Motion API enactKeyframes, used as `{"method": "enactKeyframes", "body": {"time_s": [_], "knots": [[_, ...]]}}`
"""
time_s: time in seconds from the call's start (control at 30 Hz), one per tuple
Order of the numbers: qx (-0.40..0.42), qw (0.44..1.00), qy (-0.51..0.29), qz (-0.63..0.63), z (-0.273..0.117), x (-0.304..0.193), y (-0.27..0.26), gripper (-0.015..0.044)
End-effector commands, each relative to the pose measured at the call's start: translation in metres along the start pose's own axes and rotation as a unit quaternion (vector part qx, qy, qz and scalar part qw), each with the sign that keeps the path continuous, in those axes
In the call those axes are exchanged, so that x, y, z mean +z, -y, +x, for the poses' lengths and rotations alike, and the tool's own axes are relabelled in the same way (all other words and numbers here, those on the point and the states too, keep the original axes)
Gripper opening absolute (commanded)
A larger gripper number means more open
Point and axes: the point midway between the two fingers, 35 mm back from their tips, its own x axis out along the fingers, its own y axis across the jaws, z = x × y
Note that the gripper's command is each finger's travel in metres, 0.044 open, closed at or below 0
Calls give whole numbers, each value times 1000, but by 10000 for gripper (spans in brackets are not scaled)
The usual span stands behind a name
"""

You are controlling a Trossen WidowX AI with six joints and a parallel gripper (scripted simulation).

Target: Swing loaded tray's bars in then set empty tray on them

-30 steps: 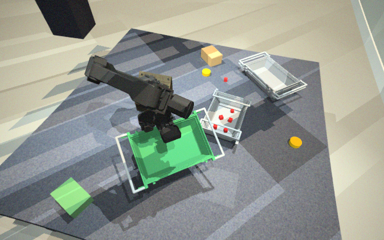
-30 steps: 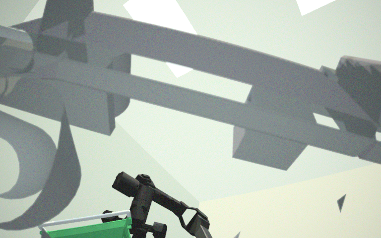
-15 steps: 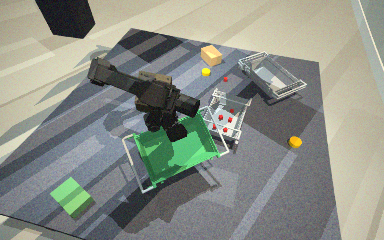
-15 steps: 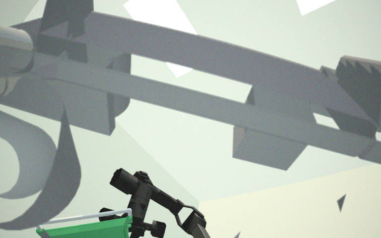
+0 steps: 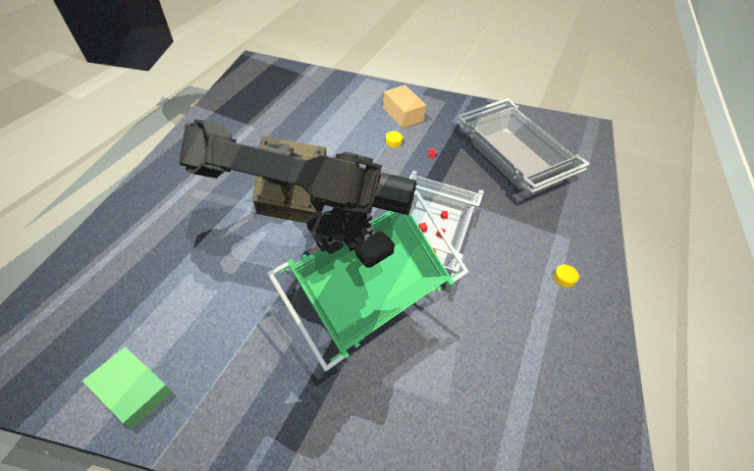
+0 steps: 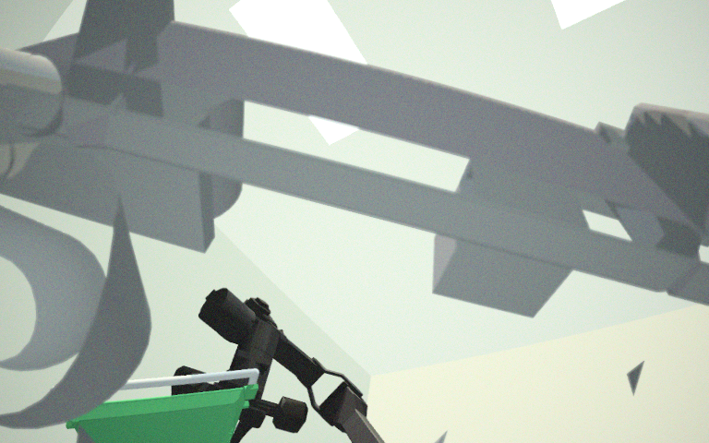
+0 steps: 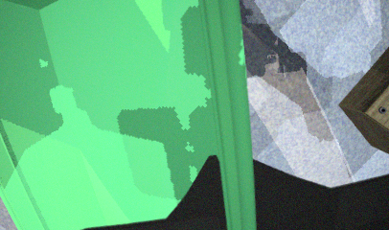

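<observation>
My gripper [image 5: 352,235] [image 7: 222,162] is shut on the rim of the empty green tray [image 5: 322,318] [image 6: 166,412] [image 7: 230,96]. The tray hangs roughly level above the table, its two white bars swung out past its ends. The loaded white tray [image 5: 467,224] stands behind and to the right of it in the top view, with several small red blocks [image 5: 444,214] inside. Its far bar appears to lie across the top near the far end. Its near end and near bar are largely hidden behind the green tray and that tray's right bar.
A grey-white tray [image 5: 522,182] stands at the back right. An orange box [image 5: 403,106], a yellow disc [image 5: 393,138] and a loose red block [image 5: 431,152] lie at the back. Another yellow disc [image 5: 565,275] is at right, a green block [image 5: 124,382] front left, and a wooden block [image 5: 282,201] [image 7: 374,131] under the arm.
</observation>
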Motion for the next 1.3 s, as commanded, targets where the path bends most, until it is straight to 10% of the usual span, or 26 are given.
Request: {"method": "enactKeyframes", "body": {"time_s": [0.0, 1.27], "knots": [[7, 1000, -9, -12, -4, -17, -4, 0], [6, 981, -6, -194, -4, -178, 28, 0]]}}
